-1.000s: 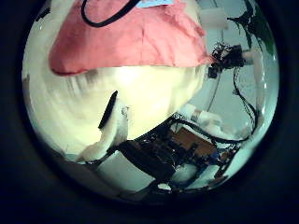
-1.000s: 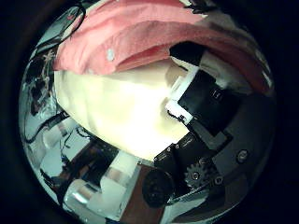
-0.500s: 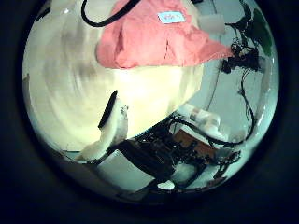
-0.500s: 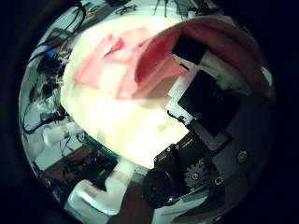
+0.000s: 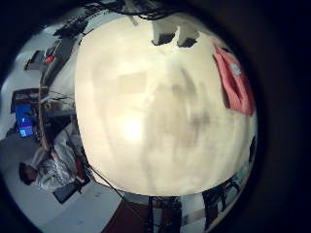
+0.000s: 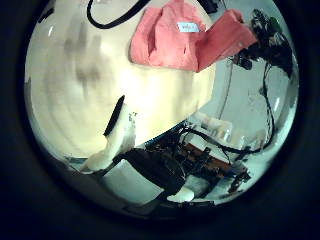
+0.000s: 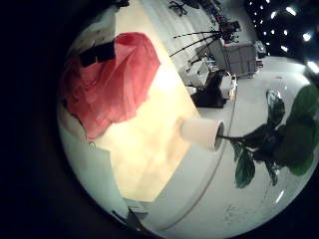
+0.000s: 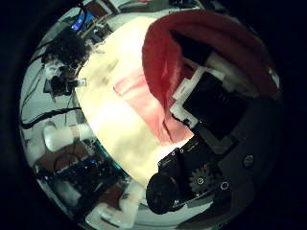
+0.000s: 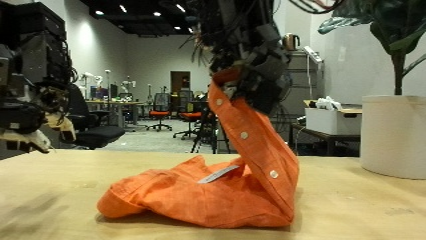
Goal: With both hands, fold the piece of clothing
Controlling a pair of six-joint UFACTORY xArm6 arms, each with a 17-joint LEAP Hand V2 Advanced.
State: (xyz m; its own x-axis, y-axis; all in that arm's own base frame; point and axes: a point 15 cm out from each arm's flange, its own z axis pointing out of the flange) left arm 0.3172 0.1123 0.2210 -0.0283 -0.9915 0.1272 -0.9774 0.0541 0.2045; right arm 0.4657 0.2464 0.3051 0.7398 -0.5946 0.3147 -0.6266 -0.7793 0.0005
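An orange button shirt [image 9: 213, 190] lies bunched on the pale wooden table [image 9: 53, 200]. One edge of it is lifted straight up by my right hand [image 9: 253, 72], which is shut on the cloth above the heap. In the right thumb side palm view the shirt [image 8: 173, 48] drapes over that hand's fingers [image 8: 211, 101]. My left hand [image 9: 33, 115] hangs off to the side, well apart from the shirt and holding nothing. Its finger [image 6: 118, 135] is relaxed, and the shirt [image 6: 180, 40] with its white label lies some way off on the table. The left little finger side palm view shows mostly bare table with the shirt [image 5: 233, 83] near its rim.
A white plant pot [image 9: 393, 135] with a green plant stands at the table's edge beyond the right hand, also seen as the pot [image 7: 199, 131] in the right little finger side palm view. Office chairs and equipment racks stand behind the table.
The left palm has drawn away from the shirt, which now looks smaller and farther. The right hand has risen with the cloth, which now hangs in a tall fold over its fingers.
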